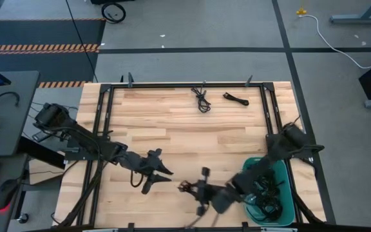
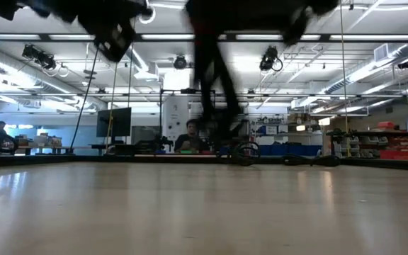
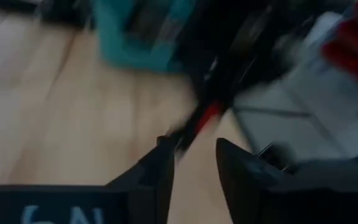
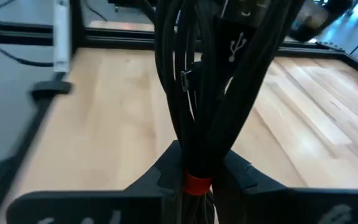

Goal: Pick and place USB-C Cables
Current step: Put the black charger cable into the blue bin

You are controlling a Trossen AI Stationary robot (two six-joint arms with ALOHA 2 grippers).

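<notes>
The right gripper (image 4: pixel 199 177) is clamped on a bundled USB-C cable (image 4: pixel 207 93) at its red tie (image 4: pixel 197 184) — the bundle runs lengthwise straight out from the fingers, toward the left gripper (image 1: pixel 161 173), whose fingers stand apart around nothing — with the teal bin (image 1: pixel 287 207) just behind, beside the right arm.

Cable bundle (image 4: pixel 207 93) cut off by the right wrist view's upper edge, teal bin (image 3: pixel 143 34) and red tie (image 3: pixel 207 116) smeared by blur in the left wrist view, arms mere dark shapes in the low view, bin contents (image 1: pixel 267 193) too tangled to count
</notes>
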